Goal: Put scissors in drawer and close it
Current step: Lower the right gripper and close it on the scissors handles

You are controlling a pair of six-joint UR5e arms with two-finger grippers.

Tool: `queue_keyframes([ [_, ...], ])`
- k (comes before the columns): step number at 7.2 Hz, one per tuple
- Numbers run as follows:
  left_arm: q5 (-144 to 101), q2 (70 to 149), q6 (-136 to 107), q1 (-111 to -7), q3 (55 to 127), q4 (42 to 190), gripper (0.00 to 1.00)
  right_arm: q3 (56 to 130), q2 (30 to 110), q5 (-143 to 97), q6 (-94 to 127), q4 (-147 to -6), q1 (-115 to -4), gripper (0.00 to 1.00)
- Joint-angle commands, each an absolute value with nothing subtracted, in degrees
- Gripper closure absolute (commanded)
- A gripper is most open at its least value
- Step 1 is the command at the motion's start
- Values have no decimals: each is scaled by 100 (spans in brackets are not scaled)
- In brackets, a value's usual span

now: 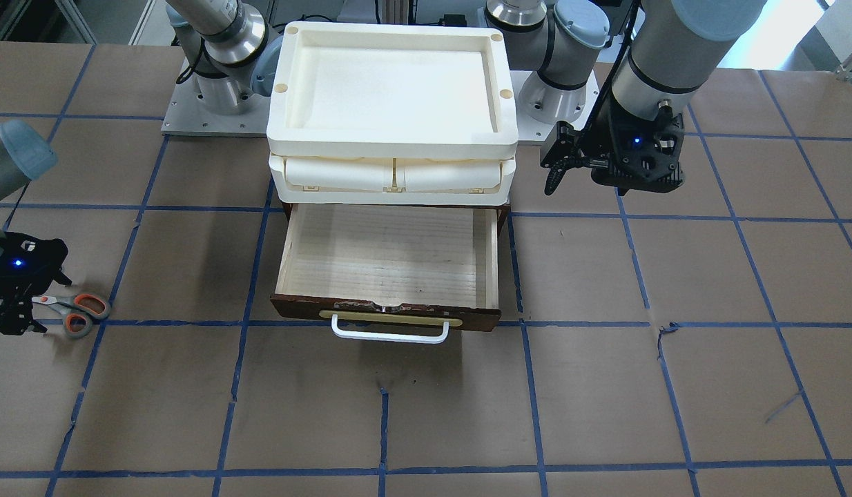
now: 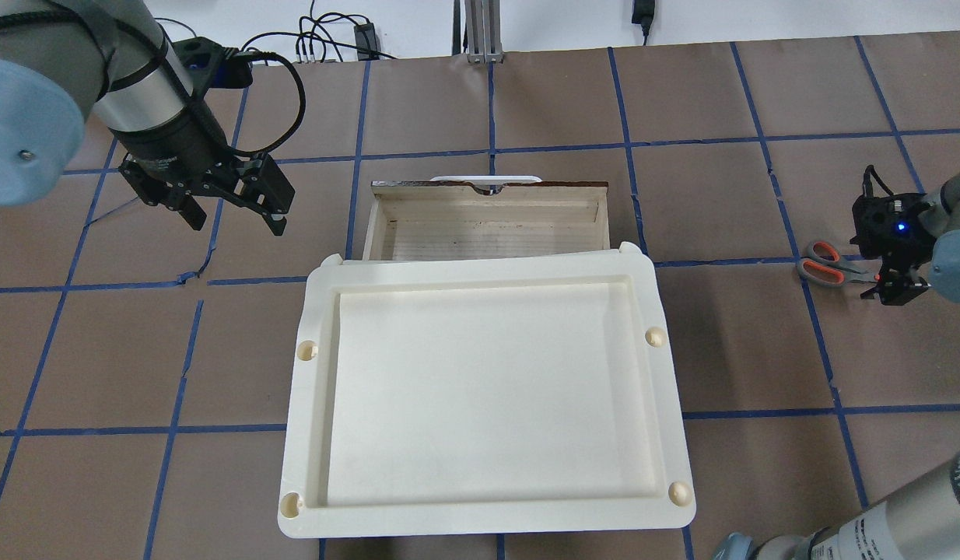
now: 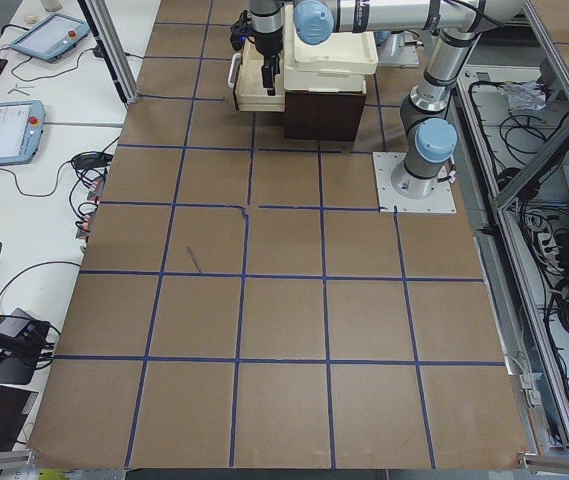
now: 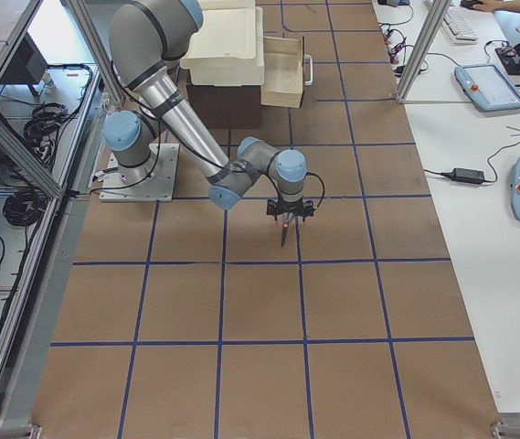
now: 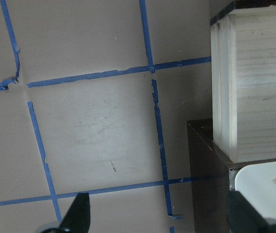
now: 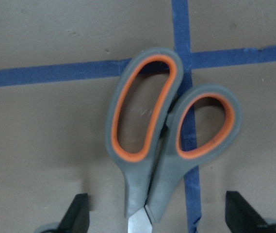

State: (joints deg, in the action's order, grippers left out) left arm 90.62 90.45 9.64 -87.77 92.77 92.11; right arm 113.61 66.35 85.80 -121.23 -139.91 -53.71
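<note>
The scissors [image 6: 167, 136] lie flat on the table at the robot's right, grey handles with orange-lined loops toward the drawer side [image 2: 826, 266] [image 1: 77, 312]. My right gripper [image 6: 159, 218] is open and hangs low over the blades, one finger on each side, loops just ahead of it [image 2: 888, 281]. The drawer [image 1: 384, 314] stands pulled out and empty, with pale wood inside, a dark front and a white bar handle [image 2: 488, 204]. My left gripper [image 2: 232, 218] is open and empty, above the table beside the drawer's side wall [image 5: 254, 82].
A cream-white plastic tray [image 2: 480, 268] sits on top of the dark cabinet [image 3: 324, 110] that holds the drawer. The brown table is marked with a blue tape grid [image 1: 523, 324]. Operators' tables with tablets [image 4: 488, 87] stand beyond the far edge.
</note>
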Motion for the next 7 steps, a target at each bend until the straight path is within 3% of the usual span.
queue_keyframes([
  [1, 9070, 9044, 967, -8780, 9281, 9211, 0, 11347, 6636, 8587, -12103, -13983, -5379, 37],
  [3, 9070, 9044, 984, -8780, 9281, 9220, 0, 11338, 6644, 8596, -12085, -13966, -5379, 82],
  [4, 9070, 9044, 984, -8780, 9281, 9211, 0, 11329, 6679, 8604, -11946, -13966, -5379, 93],
  [7, 9070, 9044, 984, -8780, 9281, 9220, 0, 11076, 7065, 8614, -11655, -13782, -5449, 97],
])
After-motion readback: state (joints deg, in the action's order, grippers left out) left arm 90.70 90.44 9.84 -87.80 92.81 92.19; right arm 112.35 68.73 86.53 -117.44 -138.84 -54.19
